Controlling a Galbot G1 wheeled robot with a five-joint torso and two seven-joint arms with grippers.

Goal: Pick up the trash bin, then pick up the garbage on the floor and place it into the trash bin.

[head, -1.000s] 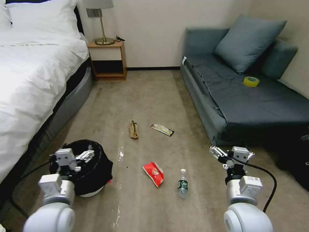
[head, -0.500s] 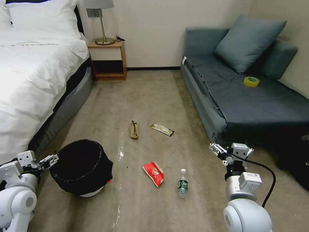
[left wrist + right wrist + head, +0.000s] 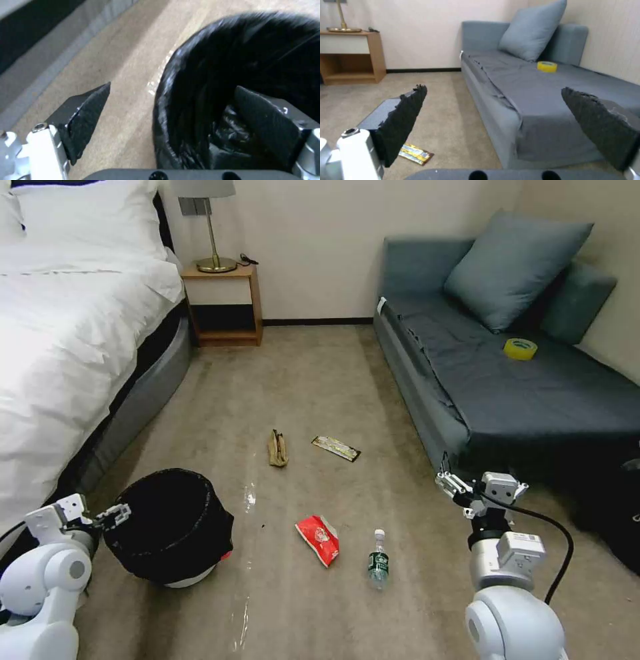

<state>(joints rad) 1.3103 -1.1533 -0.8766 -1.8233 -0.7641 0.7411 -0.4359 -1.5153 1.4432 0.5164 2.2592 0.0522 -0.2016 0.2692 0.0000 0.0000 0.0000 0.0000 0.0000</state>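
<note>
I have the left gripper (image 3: pixel 119 511) low at the near-left side of the trash bin (image 3: pixel 170 523), jaws open and straddling the bag-lined rim (image 3: pixel 173 82) — one finger outside over the carpet, the other inside the black liner (a rim pinch, as I judge it). The bin stands on the floor beside the bed (image 3: pixel 60 347). The right gripper (image 3: pixel 455 488) hovers open near the sofa (image 3: pixel 533 387), well away.

Black-lined white trash bin (image 3: pixel 170 527), red snack packet (image 3: pixel 319 539), yellow tape roll (image 3: pixel 520 349).
</note>
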